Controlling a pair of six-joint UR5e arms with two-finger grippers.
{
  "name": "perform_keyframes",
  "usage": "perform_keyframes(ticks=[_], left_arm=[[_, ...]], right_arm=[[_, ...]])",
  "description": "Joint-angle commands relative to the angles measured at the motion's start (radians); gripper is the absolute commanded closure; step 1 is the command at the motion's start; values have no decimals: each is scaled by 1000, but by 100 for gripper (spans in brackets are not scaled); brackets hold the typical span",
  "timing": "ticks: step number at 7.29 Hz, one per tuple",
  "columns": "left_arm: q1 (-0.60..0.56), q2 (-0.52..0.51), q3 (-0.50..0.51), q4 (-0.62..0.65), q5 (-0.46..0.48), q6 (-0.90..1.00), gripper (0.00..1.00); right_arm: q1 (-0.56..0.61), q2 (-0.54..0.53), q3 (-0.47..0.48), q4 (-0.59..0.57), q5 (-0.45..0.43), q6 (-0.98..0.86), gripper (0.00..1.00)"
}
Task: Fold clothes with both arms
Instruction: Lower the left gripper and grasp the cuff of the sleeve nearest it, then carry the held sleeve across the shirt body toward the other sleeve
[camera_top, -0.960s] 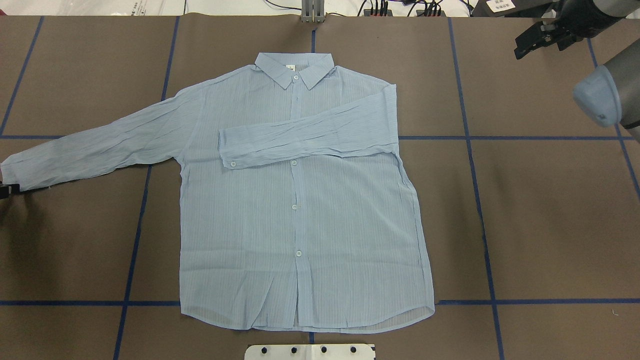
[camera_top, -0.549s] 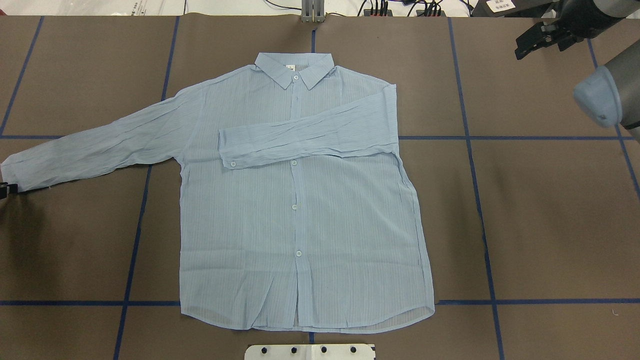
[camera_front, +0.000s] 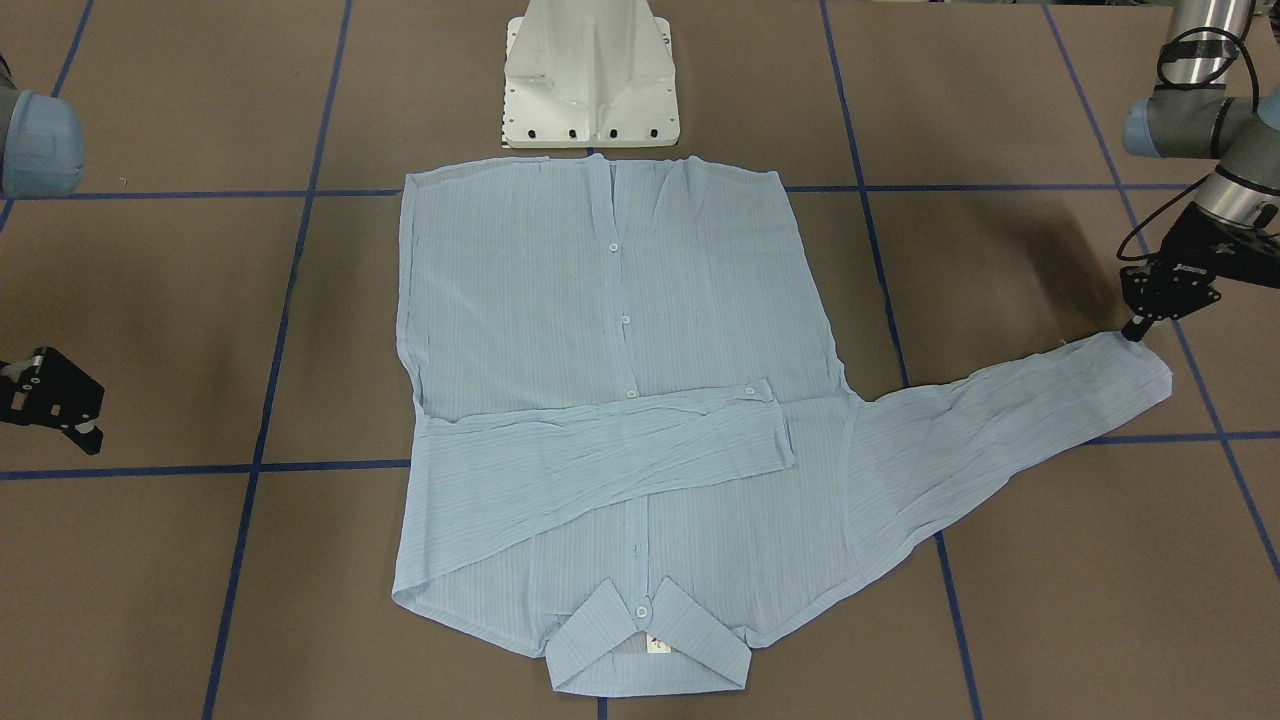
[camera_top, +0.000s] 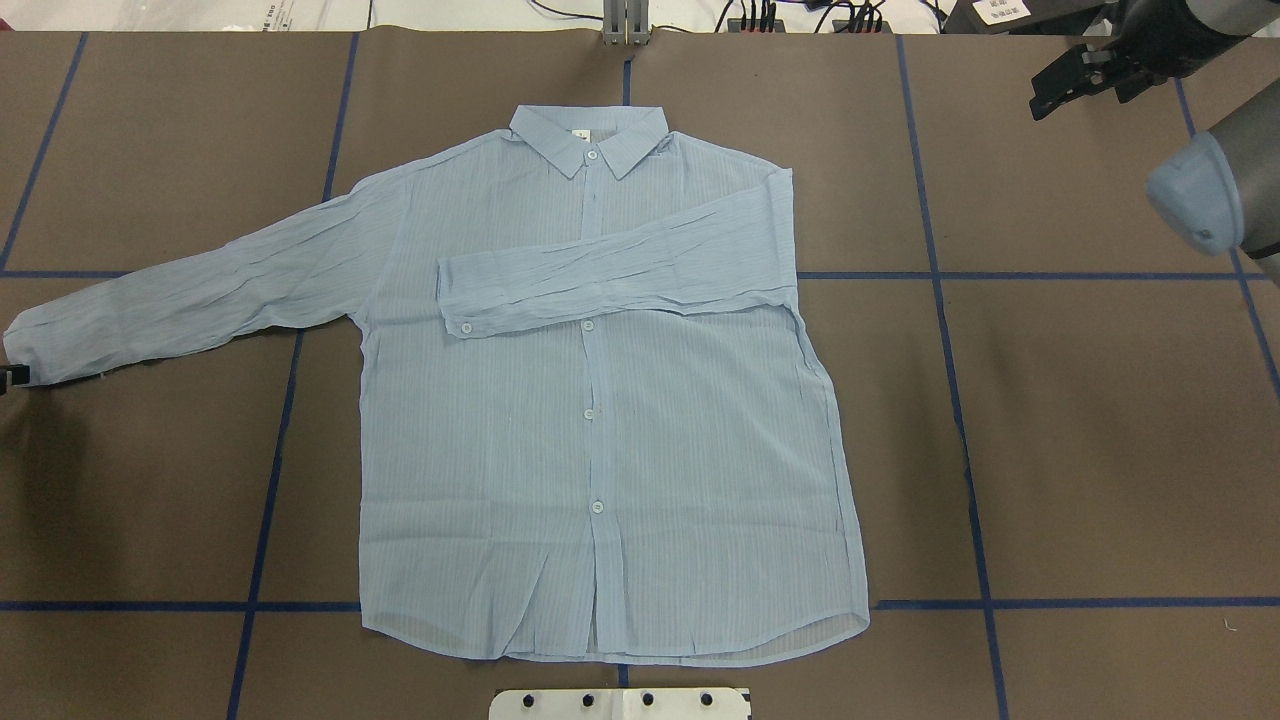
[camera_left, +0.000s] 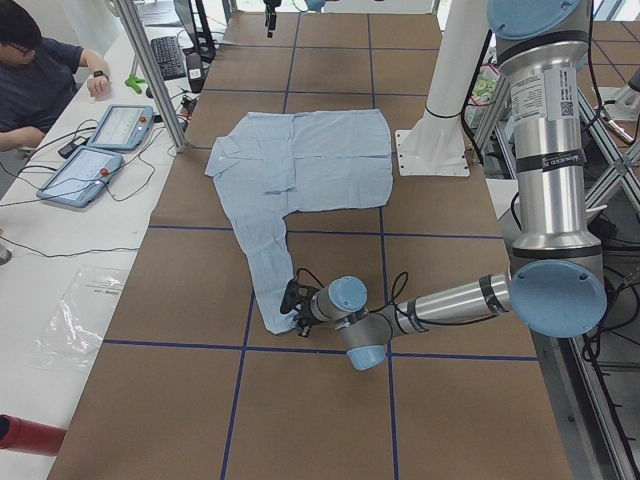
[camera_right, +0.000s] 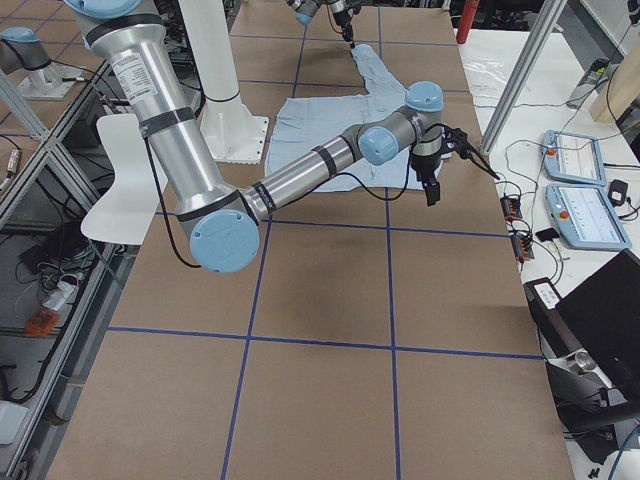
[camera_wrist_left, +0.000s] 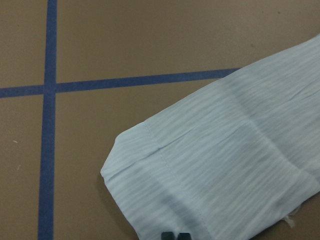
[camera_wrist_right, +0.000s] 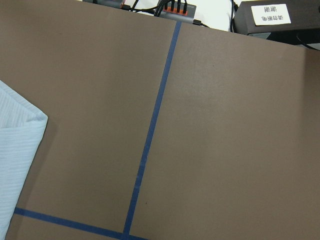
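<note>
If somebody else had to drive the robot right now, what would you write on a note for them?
Left end effector: fingertips nearly together at the cuff of the outstretched sleeve; looks shut on it.
Right end effector: open, empty, off to the side and clear of the cloth.
Shirt: flat on the table, buttons up, collar away from the robot.
Done: folded sleeve lies across the chest.
Left: fold the outstretched sleeve in, then the body.
</note>
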Motion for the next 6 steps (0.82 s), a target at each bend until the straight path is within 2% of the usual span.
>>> perform_keyframes(ticks=[1, 3, 4, 5, 6], left_arm=[[0, -8, -27, -84, -11, -2, 100], [-2, -42, -139, -80, -12, -12, 100], [-2, -98, -161, -66, -56, -78, 100], [-2, -185, -158, -39, -95, -226, 100], [-2, -266, -158, -7, -94, -327, 100]], right_arm=[[0, 0, 1, 0, 1, 1, 0], [0, 0, 4, 0, 1, 7, 0], [0, 0, 7, 0, 1, 10, 0], [0, 0, 7, 0, 1, 12, 0], [0, 1, 7, 0, 1, 12, 0]])
